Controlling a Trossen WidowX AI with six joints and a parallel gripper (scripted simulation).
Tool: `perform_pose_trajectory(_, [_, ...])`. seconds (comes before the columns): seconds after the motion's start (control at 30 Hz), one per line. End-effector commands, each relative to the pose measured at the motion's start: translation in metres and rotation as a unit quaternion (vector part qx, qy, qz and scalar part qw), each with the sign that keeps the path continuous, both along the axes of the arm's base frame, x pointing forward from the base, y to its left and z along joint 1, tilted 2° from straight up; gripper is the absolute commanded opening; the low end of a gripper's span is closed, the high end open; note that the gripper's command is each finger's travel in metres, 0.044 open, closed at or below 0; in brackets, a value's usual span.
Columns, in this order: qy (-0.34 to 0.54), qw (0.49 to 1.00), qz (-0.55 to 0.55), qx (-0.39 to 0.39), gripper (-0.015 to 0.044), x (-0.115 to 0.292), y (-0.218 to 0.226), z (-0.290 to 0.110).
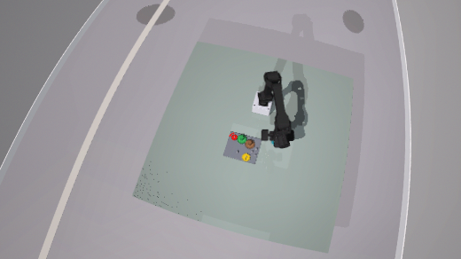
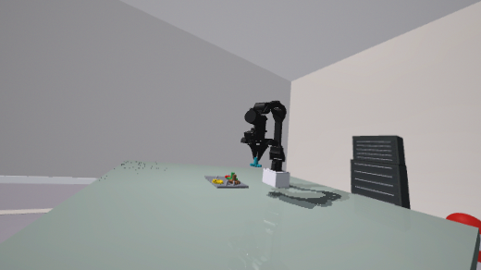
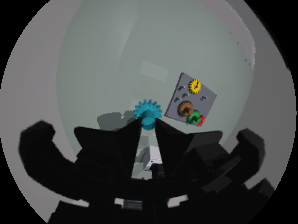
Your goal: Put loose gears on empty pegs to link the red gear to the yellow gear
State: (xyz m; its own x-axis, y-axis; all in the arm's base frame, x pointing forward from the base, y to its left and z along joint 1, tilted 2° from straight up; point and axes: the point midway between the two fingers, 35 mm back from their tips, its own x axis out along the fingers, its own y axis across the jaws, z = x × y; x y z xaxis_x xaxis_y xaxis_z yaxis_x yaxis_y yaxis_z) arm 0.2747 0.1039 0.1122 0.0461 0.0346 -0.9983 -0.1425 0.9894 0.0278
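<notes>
The grey board (image 1: 230, 151) (image 3: 175, 102) carries the red gear (image 1: 233, 137) (image 3: 202, 120) at one corner and the yellow gear (image 1: 246, 157) (image 2: 217, 181) (image 3: 195, 86) near the opposite side. A green gear (image 1: 241, 138) (image 3: 194, 117) stands beside the red gear, and a brown gear (image 1: 250, 144) (image 3: 185, 108) beside the green one. Whether these sit fully flat I cannot tell. Several bare pegs show between the brown and yellow gears. My gripper (image 2: 256, 158) (image 3: 148, 120) is shut on the knob of a teal gear (image 2: 255, 165) (image 3: 148, 108), held in the air beside the board.
The arm's white base (image 1: 261, 105) (image 2: 276, 177) (image 3: 151, 158) stands on the green table (image 1: 199, 103) near the board. The arm's shadow falls on the table. A dark drawer cabinet (image 2: 379, 167) and a red object (image 2: 463, 220) are off beyond the table.
</notes>
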Motion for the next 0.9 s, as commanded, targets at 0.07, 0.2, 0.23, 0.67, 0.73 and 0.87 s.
perform_pose_trajectory(0.07, [0.0, 1.0, 0.001, 0.001, 0.0, 0.008, -0.01, -0.006])
perform_pose_trajectory(0.2, [0.0, 1.0, 0.002, 0.001, 0.0, 0.014, -0.017, -0.01])
perform_pose_trajectory(0.23, [0.0, 1.0, 0.002, 0.001, 0.0, 0.015, -0.019, -0.011])
perform_pose_trajectory(0.67, [0.0, 1.0, 0.005, -0.001, 0.0, 0.031, -0.045, -0.023])
perform_pose_trajectory(0.73, [-0.001, 1.0, 0.006, -0.001, 0.0, 0.033, -0.05, -0.025])
perform_pose_trajectory(0.87, [-0.001, 1.0, 0.008, -0.001, 0.0, 0.038, -0.058, -0.029])
